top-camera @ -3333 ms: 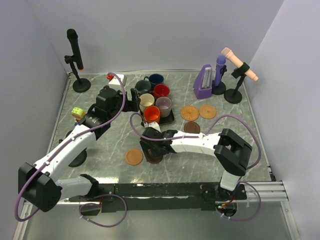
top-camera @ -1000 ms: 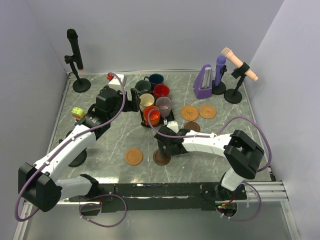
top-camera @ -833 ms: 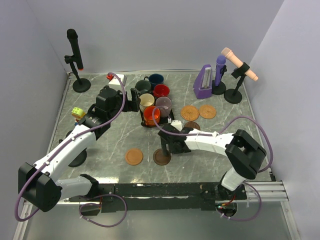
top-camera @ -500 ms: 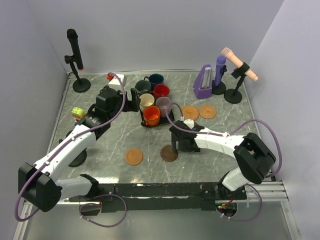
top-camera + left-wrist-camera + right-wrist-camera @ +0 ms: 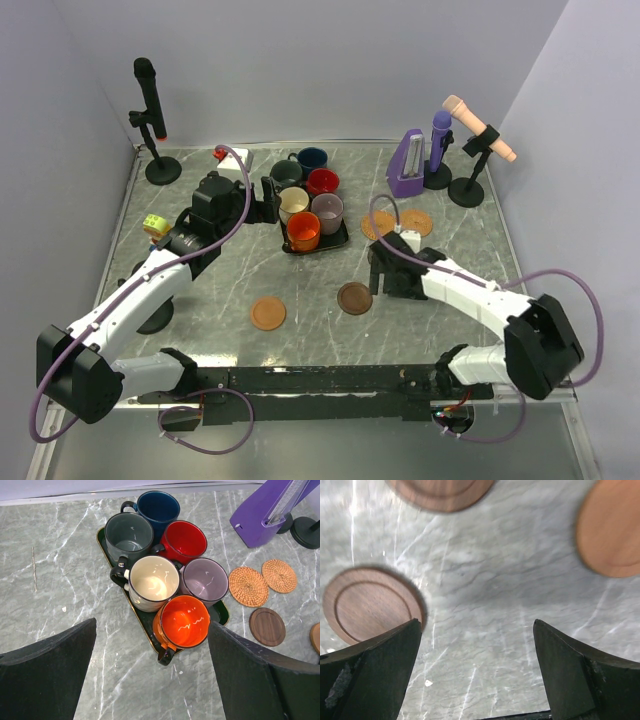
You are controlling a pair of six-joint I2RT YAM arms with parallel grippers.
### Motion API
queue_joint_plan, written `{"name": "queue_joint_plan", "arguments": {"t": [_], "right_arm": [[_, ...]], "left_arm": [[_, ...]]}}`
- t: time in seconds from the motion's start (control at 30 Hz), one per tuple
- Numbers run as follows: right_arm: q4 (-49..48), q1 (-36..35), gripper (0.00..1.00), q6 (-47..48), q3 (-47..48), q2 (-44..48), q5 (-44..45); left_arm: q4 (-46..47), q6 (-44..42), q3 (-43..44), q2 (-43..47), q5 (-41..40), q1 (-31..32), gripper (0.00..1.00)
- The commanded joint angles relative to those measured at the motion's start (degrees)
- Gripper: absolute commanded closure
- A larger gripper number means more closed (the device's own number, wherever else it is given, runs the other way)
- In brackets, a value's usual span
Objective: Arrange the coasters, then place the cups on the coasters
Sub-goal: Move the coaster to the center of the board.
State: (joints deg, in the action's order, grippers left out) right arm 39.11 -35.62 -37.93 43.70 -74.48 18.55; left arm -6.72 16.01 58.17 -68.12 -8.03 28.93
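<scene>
Right gripper (image 5: 476,630) gaped fully, holding nothing, low over the marble tabletop (image 5: 485,580). One dark brown round wooden coaster (image 5: 440,487) sat just ahead of it, another coaster (image 5: 370,605) beside one finger (image 5: 380,665); right arm (image 5: 460,290) nearest.

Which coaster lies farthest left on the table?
The lone orange-tan coaster near the front edge, left of the dark brown coaster; the others lie farther right.

In your right wrist view, the top edge cut off a dark brown coaster (image 5: 440,491) and the right edge a blurred tan coaster (image 5: 612,530). From above, your right arm (image 5: 460,290) partly hid a woven coaster (image 5: 381,226).
</scene>
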Motion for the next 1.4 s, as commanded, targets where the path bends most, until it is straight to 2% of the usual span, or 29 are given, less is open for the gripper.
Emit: {"name": "queue_joint_plan", "arguments": {"t": [0.0, 0.17, 0.37, 0.7, 0.83, 1.03, 1.2, 1.37], "right_arm": [[0.3, 4.8, 0.01, 3.5, -1.3, 5.4, -0.2], [-3.1, 14.7, 0.01, 7.4, -2.9, 8.3, -4.4], [-7.0, 25.1, 0.01, 11.8, -2.4, 6.5, -7.2], [-9.4, 35.3, 0.01, 16.8, 2.0, -2.3, -7.5], [-12.6, 41.8, 0.01, 18.7, 0.1, -2.1, -11.9], [-14.8, 42.9, 0.01, 21.8, 3.0, -5.5, -13.8], [-13.0, 43.0, 0.01, 21.7, 6.4, -12.3, -14.8], [-13.4, 43.0, 0.03, 21.8, 5.0, -13.7, -18.2]], "left_arm": [[1.5, 0.6, 0.4, 0.3, -0.1, 0.2, 0.03], [1.5, 0.7, 0.5, 0.0, -0.1, 0.0, 0.04], [1.5, 0.6, 0.5, 0.0, 0.0, 0.2, 0.03], [1.4, 0.5, 0.5, -0.3, -0.1, 0.2, 0.03], [1.4, 0.8, 0.5, -0.3, 0.4, 0.1, 0.03], [1.3, 1.2, 0.9, -0.9, 1.7, 0.1, 0.03], [1.3, 0.8, 0.6, -0.5, 0.6, 0.1, 0.03], [1.4, 0.9, 0.8, -0.5, 0.7, 0.1, 0.03]]}}
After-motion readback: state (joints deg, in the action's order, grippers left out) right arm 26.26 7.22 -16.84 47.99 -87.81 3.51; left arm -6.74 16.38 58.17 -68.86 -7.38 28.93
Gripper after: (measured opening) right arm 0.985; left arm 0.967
